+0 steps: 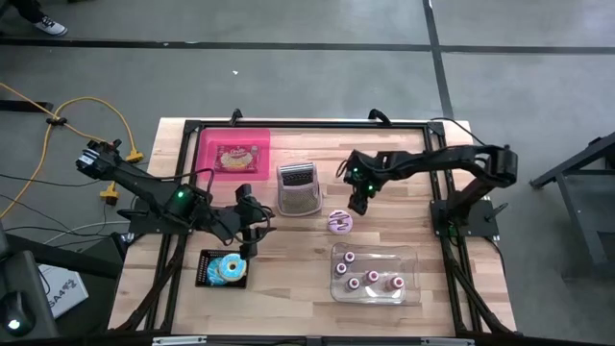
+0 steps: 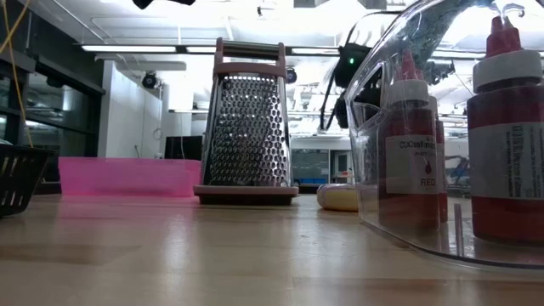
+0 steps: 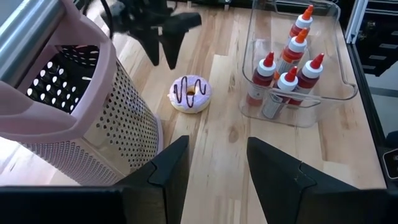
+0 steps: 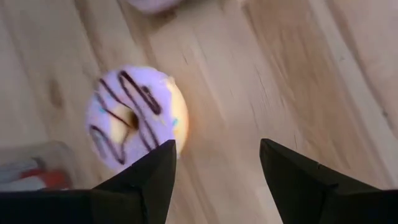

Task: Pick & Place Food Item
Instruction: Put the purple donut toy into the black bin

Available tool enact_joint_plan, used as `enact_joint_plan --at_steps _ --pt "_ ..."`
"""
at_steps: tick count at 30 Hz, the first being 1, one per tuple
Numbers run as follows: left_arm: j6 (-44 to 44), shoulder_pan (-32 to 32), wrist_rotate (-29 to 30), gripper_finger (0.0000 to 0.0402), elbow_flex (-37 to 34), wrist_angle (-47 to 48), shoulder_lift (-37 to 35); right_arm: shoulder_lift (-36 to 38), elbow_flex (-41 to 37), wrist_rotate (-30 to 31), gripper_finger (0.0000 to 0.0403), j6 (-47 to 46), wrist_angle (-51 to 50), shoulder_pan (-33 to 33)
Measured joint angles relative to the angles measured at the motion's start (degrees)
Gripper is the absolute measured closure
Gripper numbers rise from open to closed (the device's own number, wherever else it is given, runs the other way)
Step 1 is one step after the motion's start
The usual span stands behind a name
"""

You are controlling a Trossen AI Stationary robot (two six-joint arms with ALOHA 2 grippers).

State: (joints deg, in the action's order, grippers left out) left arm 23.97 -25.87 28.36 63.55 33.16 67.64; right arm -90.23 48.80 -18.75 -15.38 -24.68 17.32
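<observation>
Right tool (image 4: pixel 214 180) open, above donut (image 4: pixel 134 118)

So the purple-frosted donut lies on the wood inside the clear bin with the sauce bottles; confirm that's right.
Not right. The purple-frosted donut lies on the bare wood outside the clear bin, between it and the grater, as the high view shows. The sauce bottles alone stand in the bin.

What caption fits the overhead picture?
Right gripper hovers open near a purple-iced doughnut beside the grater; left gripper waits open.
</observation>
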Motion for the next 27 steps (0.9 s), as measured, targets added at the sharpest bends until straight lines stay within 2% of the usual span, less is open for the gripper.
enact_joint_plan --at_steps 3,15,22,27 --pt "0.0 0.0 0.0 0.0247 0.0 0.03 0.01 -1.67 -0.04 0.67 0.0183 0.62 0.83 -1.07" --pt "0.01 -0.02 -0.02 0.0247 0.0 1.07 0.02 -2.04 0.0 -4.91 0.0183 -1.01 3.54 -2.81" --pt "-0.02 -0.02 -0.04 0.0247 0.0 2.31 0.02 -2.04 0.0 -3.8 0.0182 0.28 6.19 -4.18" --pt "0.28 -0.02 -0.02 0.0247 0.0 2.28 0.02 -2.04 0.0 0.93 0.0157 2.29 6.24 -5.41"
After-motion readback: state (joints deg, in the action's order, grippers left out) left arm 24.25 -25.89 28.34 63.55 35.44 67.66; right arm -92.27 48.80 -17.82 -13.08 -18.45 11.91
